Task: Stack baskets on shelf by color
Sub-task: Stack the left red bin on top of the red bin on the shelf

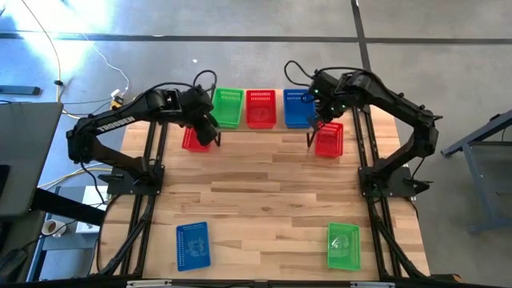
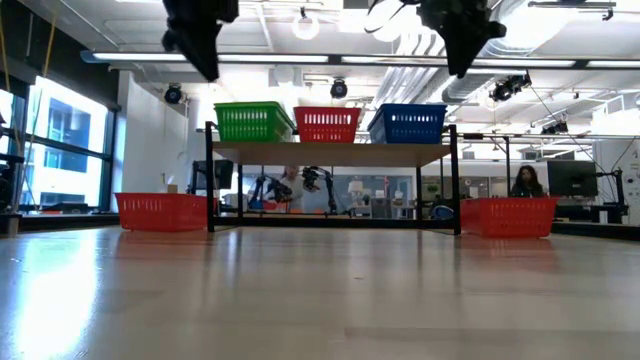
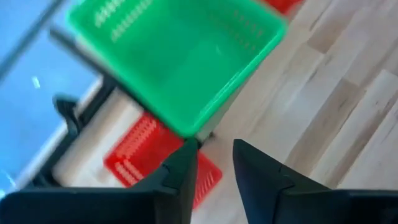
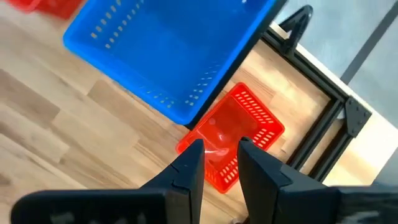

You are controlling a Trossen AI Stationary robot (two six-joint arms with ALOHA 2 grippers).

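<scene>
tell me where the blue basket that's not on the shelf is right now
In the high view the loose blue basket lies on the table's near left corner area, level with the green basket at the near right, far from the shelf.

Both grippers (image 3: 214, 163) (image 4: 221, 160) raised, jaws apart.

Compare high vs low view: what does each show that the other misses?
High only: a blue basket and a green basket on the table's near end, and both arms whole, with the left hand and right hand above the floor-level red baskets.

Low only: the shelf's black legs whole, the gap beneath it, and the room behind.

Both: green, red and blue baskets on the shelf, plus a red basket on the table at each end.
</scene>
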